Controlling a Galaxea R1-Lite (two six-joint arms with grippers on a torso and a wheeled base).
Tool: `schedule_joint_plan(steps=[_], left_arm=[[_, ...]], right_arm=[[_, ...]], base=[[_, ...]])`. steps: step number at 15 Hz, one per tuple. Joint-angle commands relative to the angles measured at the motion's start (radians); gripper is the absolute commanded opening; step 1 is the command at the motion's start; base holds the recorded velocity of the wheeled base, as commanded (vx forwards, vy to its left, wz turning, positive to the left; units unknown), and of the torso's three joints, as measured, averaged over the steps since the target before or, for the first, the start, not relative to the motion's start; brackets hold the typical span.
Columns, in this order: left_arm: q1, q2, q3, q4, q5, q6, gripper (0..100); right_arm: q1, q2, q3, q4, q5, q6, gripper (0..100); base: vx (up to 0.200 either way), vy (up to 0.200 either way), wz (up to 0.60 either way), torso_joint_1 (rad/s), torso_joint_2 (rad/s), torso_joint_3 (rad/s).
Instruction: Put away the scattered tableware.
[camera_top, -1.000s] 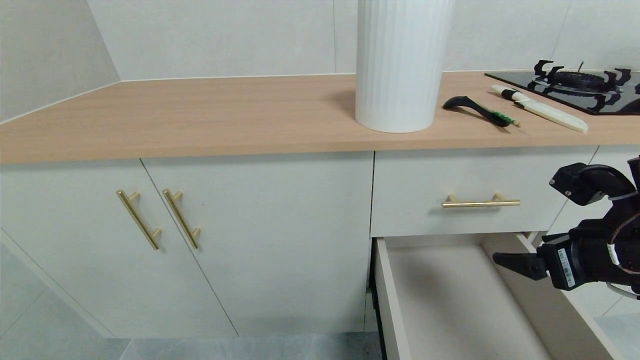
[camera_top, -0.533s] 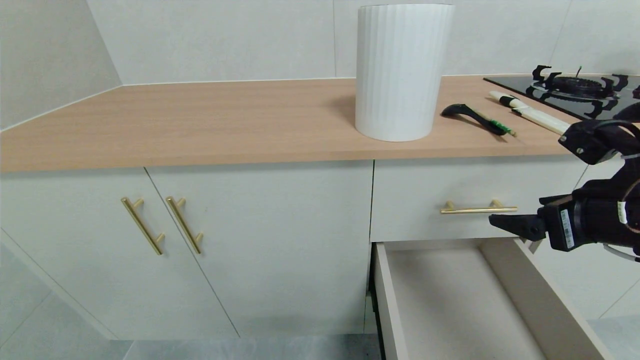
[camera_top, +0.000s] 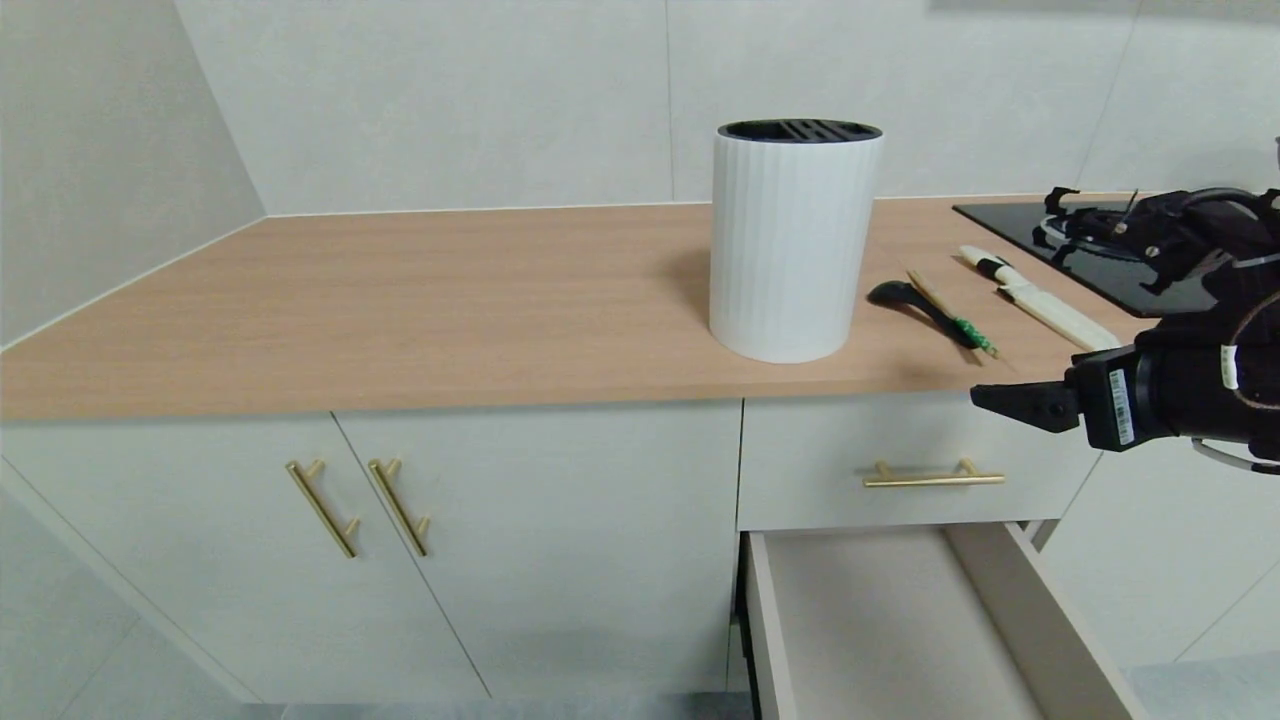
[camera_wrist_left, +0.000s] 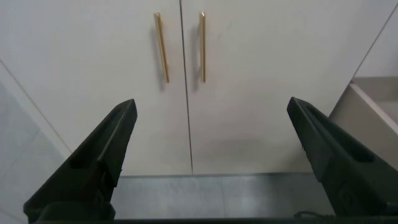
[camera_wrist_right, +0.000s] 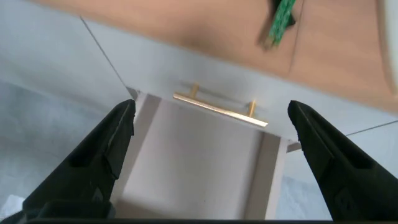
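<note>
Right hand (camera_top: 988, 402) fingers spread wide, holding nothing, level with the bench (camera_top: 450, 300) front edge, above the open drawer (camera_top: 765, 620). Tableware is all on the bench to the right of the white ribbed holder (camera_top: 795, 250): black spoon (camera_top: 905, 297), thin tan stick (camera_top: 925, 290) with green-banded end just beside it, white knife (camera_top: 1045, 310) between those and the hob (camera_top: 1100, 270). The right wrist view looks down past the right hand (camera_wrist_right: 211, 106) into the drawer (camera_wrist_right: 199, 174), with the stick's green end (camera_wrist_right: 283, 15) at the bench edge. Left hand (camera_wrist_left: 211, 102) also wide open, empty, facing the cabinet doors (camera_wrist_left: 249, 112).
</note>
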Motion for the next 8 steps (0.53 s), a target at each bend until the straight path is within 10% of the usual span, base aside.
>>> schedule_joint_plan(steps=[1, 8], left_arm=[[0.000, 0.002, 0.000, 0.000, 0.001, -0.001, 100], [0.000, 0.002, 0.000, 0.000, 0.001, -0.001, 100]], right_arm=[[-0.001, 0.014, -0.003, -0.002, -0.001, 0.002, 100], [-0.006, 0.138, -0.090, -0.080, -0.067, 0.149, 100]], base=[[0.000, 0.000, 0.00, 0.168, -0.44, -0.266], [0.000, 0.000, 0.00, 0.026, -0.07, -0.041]])
